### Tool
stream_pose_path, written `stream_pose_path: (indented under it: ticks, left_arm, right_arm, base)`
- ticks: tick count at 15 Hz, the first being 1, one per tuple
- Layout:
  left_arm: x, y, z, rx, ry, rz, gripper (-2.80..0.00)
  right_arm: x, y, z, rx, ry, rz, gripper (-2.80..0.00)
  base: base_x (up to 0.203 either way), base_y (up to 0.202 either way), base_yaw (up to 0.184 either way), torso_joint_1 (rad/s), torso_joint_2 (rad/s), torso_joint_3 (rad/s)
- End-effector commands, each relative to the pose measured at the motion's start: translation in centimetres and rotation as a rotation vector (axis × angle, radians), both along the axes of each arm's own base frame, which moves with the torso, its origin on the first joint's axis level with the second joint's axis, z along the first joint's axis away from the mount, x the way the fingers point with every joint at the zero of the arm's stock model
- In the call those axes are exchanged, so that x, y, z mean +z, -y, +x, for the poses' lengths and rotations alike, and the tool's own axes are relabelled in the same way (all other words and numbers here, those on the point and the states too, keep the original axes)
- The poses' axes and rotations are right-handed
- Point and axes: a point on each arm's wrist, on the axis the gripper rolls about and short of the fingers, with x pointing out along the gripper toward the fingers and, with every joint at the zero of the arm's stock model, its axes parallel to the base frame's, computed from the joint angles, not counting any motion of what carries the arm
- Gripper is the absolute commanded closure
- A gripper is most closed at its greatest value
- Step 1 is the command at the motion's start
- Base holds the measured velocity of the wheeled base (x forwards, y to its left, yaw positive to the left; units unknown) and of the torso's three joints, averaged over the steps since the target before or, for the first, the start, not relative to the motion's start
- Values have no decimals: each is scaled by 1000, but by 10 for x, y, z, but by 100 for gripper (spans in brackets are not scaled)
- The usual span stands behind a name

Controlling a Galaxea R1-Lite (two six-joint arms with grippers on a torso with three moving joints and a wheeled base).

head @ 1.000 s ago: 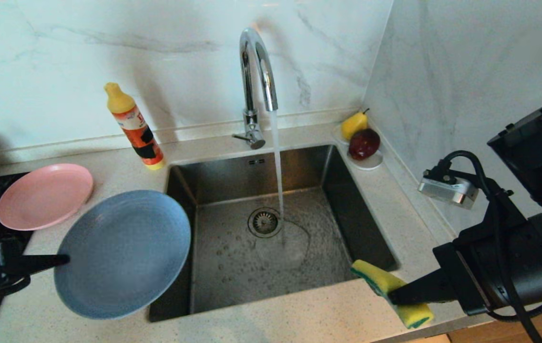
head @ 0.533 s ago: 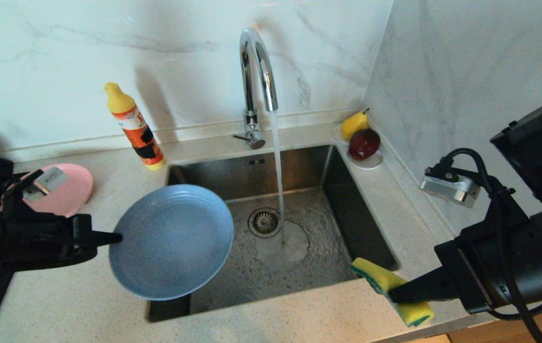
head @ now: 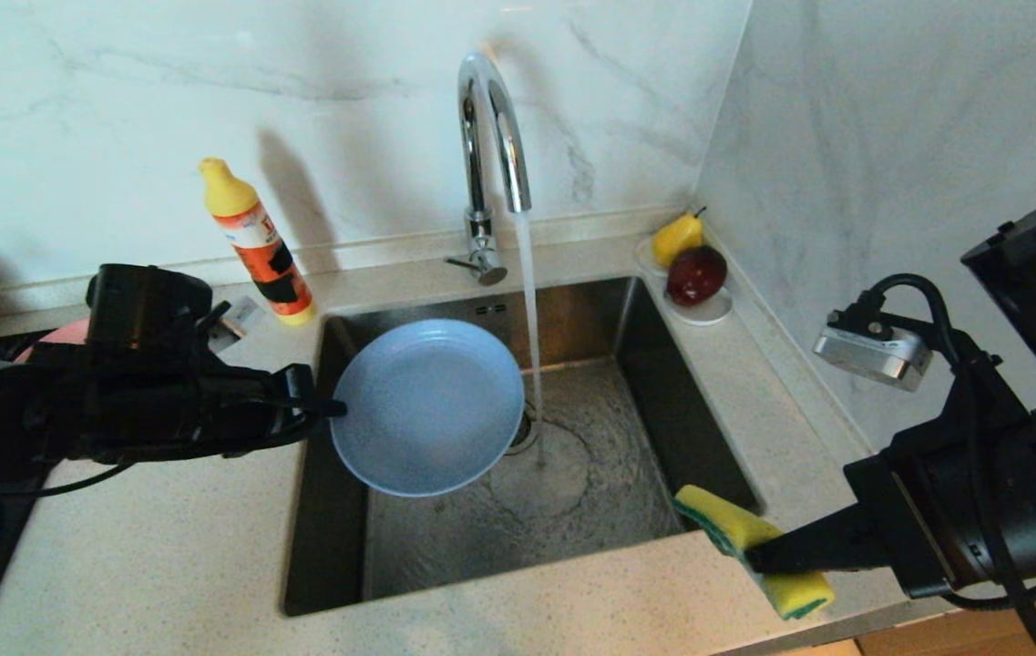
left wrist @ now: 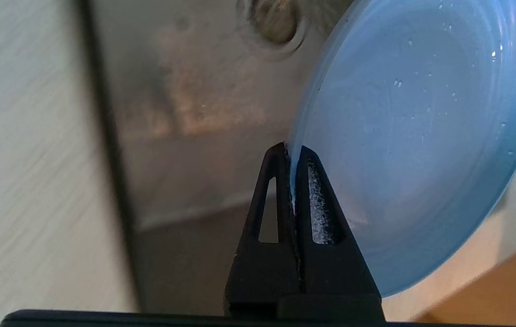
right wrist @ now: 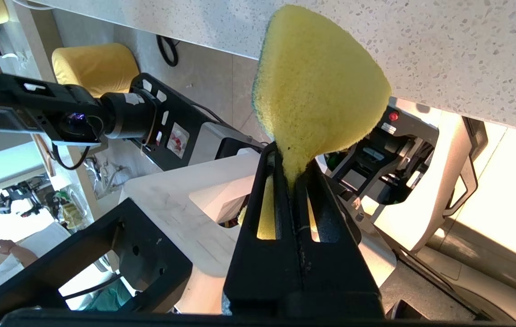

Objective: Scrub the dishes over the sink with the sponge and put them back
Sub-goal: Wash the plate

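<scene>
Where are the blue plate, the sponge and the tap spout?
blue plate (head: 426, 405), head view, centre of its inner face, over the sink.
sponge (right wrist: 319, 91), right wrist view, middle of the yellow foam above the fingers.
tap spout (head: 492, 100), head view, top of the chrome gooseneck curve.

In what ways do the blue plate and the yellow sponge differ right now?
The blue plate is round and rigid; the sponge is soft, pinched narrow where gripped. The plate hangs over the sink; the sponge hangs over the counter's front edge. Shared: each is clamped in an end effector, left and right.

Speckled countertop (head: 162, 556) – detergent bottle (head: 258, 244), fruit saucer (head: 704, 312).
</scene>
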Motion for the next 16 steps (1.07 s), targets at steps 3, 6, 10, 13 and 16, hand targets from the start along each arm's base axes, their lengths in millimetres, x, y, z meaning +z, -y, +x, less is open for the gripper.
stream_pose_path:
  ticks: [3,6,10,13,16]
  left_arm:
    - [-20,22,36,-12,-22,17,0]
    - [-26,37,53,-11,-26,12,0]
    - [-23,61,68,-13,-2,-2,0]
    - [-20,73,76,-7,18,4,0]
    - [-17,88,75,-36,25,-8,0]
  right_arm:
    - [3,3,-3,-1,6,9,0]
    - [7,5,-6,0,21,22,0]
    - [11,8,-11,3,34,33,0]
    - [13,11,-15,6,42,40,0]
    - [14,12,-17,6,48,45,0]
  base:
    - [0,0,0,0,0,0]
    - [0,0,0,0,0,0]
    - [0,0,0,0,0,0]
    - [0,0,0,0,0,0]
    - [0,0,0,0,0,0]
